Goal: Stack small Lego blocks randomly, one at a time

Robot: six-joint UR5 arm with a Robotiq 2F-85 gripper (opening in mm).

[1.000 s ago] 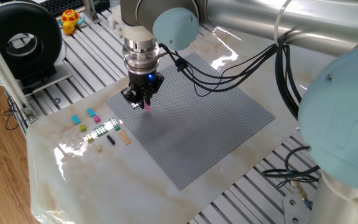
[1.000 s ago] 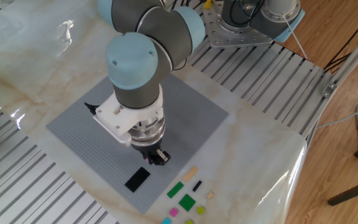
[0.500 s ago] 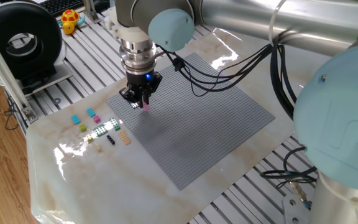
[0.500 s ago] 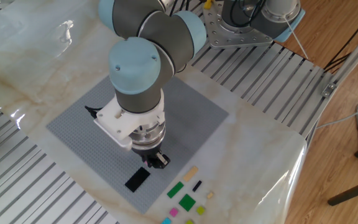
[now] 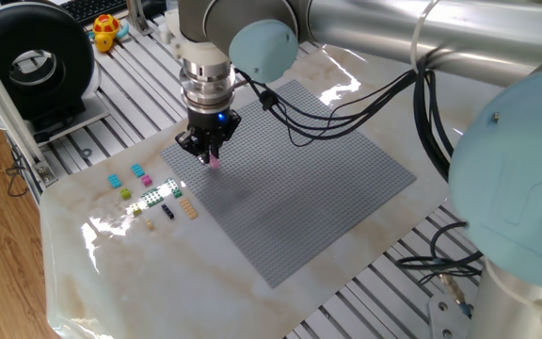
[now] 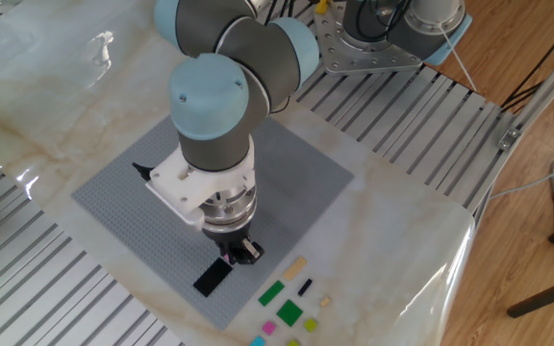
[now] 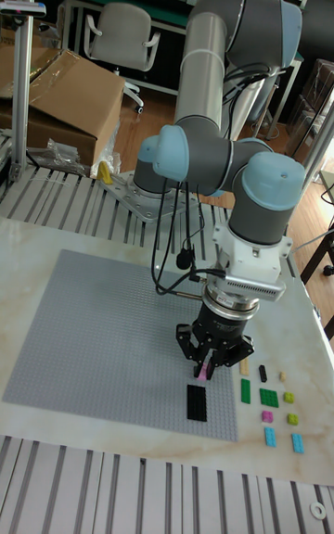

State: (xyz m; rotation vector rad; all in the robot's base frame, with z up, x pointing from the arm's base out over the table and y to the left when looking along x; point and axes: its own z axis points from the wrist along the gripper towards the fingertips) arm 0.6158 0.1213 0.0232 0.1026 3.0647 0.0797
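Tall fixed view: the claw [image 7: 203, 369] is clenched on a pink brick [image 7: 199, 372], held just above the grey baseplate [image 7: 93, 339] near a black brick [image 7: 196, 401] sitting on it. The other small bricks [image 7: 269, 398] lie on the table [image 7: 139, 463] beside the baseplate's edge.

Under the black gripper [image 5: 212, 155] there's a big grey studded plastic baseplate [image 5: 327, 179], totally matt. It sits on a glossy marble-look tabletop sheet [image 5: 139, 273] throwing white glare. Beyond that, ribbed bare-metal aluminium rails [image 5: 384, 297]. Wood-grain floor [image 6: 537, 192] further out.
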